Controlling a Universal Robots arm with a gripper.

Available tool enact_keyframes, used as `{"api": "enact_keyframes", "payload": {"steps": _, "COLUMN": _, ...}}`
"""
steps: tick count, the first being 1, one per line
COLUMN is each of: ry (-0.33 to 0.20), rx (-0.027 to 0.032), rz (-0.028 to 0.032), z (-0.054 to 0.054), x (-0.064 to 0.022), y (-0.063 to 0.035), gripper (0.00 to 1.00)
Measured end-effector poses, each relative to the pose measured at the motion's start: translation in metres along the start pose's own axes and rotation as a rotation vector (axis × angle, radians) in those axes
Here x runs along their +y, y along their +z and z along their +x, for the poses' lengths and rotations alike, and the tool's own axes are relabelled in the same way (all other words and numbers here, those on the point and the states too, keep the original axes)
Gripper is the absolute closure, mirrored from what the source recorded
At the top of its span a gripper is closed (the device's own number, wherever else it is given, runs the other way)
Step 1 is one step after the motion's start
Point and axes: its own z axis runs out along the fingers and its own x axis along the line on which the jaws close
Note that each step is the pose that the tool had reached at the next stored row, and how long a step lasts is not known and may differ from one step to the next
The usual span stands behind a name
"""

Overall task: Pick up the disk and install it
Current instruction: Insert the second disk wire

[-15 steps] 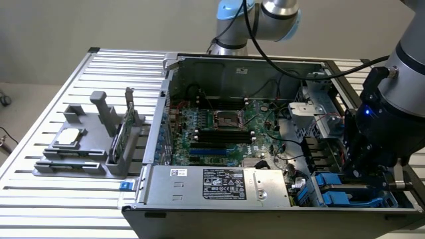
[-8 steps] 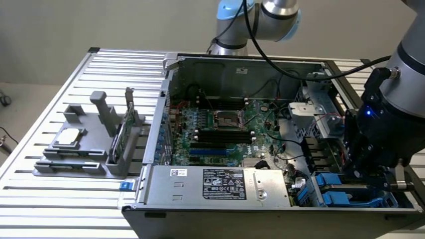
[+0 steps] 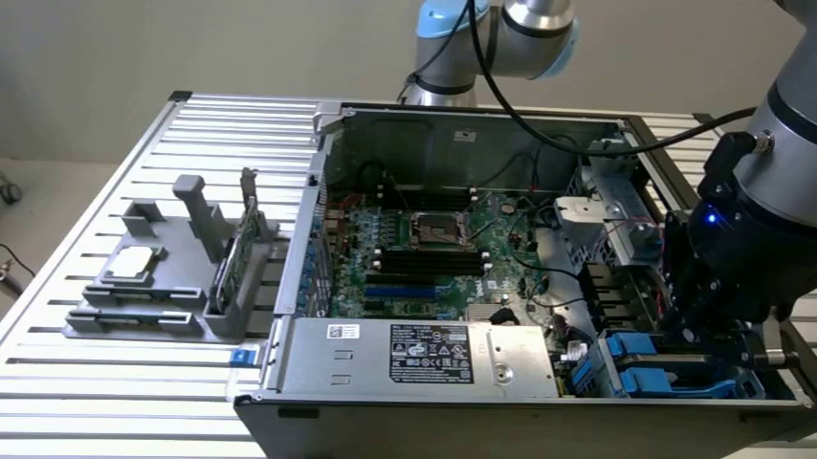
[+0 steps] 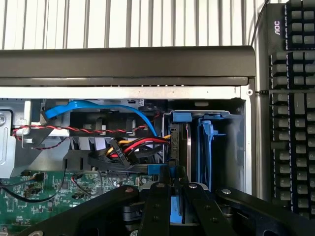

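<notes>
Near the bench's [image 3: 153, 153] left edge as the exterior view has it: a grey fixture [image 3: 141, 320], carrying a small square silver chip [image 3: 134, 263] lying flat and a thin green circuit card [image 3: 236, 263] standing on edge just beside it. Further right, filling the middle of the bench: an open computer case [image 3: 447, 129], with the motherboard [image 3: 422, 239] flat on its floor and a silver power supply [image 3: 422, 354] along its near edge. At the case's near corner on the exterior view's right: blue-framed drive bays [image 3: 651, 382], with the black gripper [image 3: 695, 330] lowered into the case right above them. From the wrist: gripper [image 4: 174, 196] clenched on the blue frame of the disk [image 4: 187, 142], which stands on edge in the bay, silver side showing, with a gap between it and the case's end wall. Red, black and blue cables [image 4: 123, 147] bundled just beside the bay. Beyond the case wall, a dark keyboard [image 4: 293, 123].
</notes>
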Motion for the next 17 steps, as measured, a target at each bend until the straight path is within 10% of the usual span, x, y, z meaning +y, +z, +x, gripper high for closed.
{"api": "enact_keyframes", "payload": {"steps": 17, "ry": -0.006, "rx": 0.0152, "rz": 0.0005, "z": -0.0042, "x": -0.0028, "y": 0.0031, "gripper": 0.69}}
